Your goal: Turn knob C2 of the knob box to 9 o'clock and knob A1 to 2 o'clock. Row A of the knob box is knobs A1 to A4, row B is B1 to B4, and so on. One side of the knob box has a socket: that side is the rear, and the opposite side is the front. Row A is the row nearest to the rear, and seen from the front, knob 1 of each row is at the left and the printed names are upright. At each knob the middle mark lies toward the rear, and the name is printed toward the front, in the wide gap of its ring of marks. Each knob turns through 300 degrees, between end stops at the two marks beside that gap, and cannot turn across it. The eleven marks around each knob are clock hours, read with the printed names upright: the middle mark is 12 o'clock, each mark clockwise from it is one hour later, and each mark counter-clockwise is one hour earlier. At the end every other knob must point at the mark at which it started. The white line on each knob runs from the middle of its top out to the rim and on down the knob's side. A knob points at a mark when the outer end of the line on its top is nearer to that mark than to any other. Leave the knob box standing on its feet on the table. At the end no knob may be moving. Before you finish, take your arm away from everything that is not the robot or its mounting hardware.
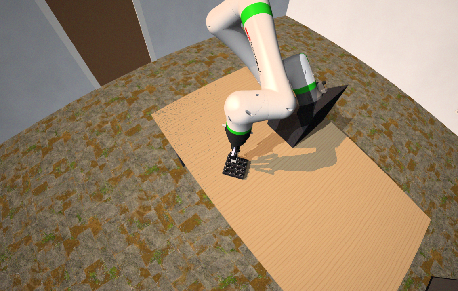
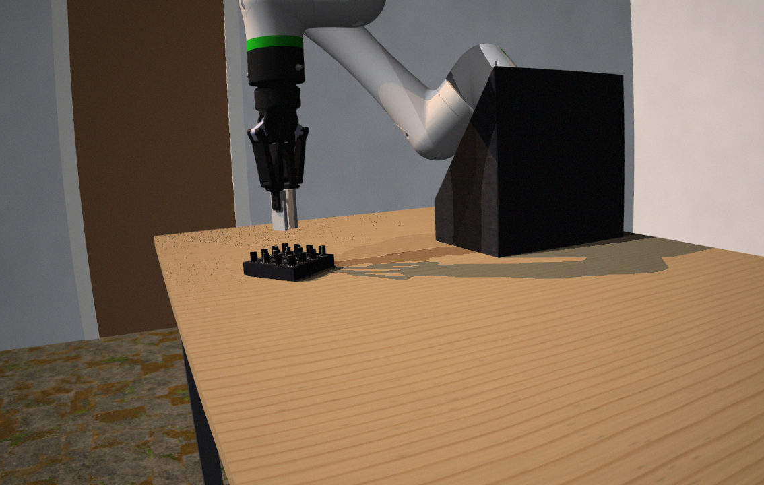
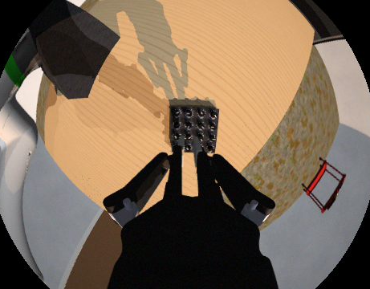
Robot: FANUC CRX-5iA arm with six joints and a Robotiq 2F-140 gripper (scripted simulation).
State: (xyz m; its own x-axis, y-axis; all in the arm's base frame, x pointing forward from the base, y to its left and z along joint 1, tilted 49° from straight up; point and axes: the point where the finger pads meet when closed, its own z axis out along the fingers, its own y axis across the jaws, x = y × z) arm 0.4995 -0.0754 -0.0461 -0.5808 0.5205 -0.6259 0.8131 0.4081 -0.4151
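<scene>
The black knob box (image 1: 236, 167) stands on its feet near the table's left edge; it also shows in the exterior view (image 2: 289, 260) and in the wrist view (image 3: 194, 128). Its knobs are too small to read any names or white lines. My gripper (image 2: 283, 223) hangs straight down, a short way above the box's far side, touching no knob. Its fingers stand narrowly apart with a slim gap, and nothing is between them (image 3: 189, 157). From above, the fingertips (image 1: 234, 154) lie over the box's edge nearest the arm.
A large black wedge-shaped block (image 2: 535, 159) stands behind the box at the arm's base (image 1: 306, 112). The table edge runs close to the box's left side. The arm's shadow falls on the table right of the box.
</scene>
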